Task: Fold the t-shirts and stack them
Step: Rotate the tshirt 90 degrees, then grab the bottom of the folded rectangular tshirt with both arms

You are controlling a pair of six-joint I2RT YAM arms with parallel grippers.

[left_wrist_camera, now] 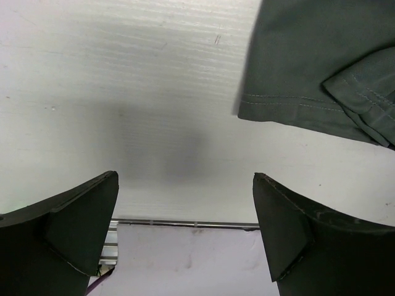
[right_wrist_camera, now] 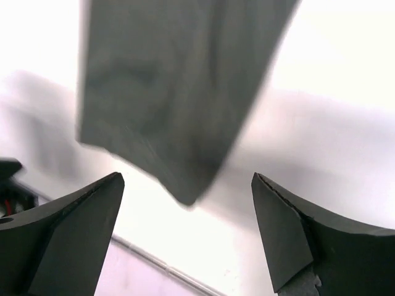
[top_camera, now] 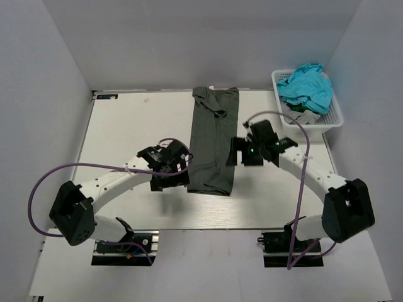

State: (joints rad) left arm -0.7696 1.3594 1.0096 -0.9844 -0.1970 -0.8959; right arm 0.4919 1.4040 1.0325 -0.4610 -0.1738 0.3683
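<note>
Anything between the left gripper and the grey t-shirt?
Nothing: the left wrist view shows bare table between the left gripper and the hem of the dark grey t-shirt.

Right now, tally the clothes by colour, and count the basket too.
Charcoal-grey t-shirt: 1, lying as a long strip
Turquoise t-shirt: 1, heaped in the basket
Pale grey cloth: 1, mostly hidden under the turquoise one
Dark green cloth: 1, in the basket
White lattice basket: 1
Total: 5 (4 cloth items, 1 basket); anything deeper in the basket cannot be seen.
</note>
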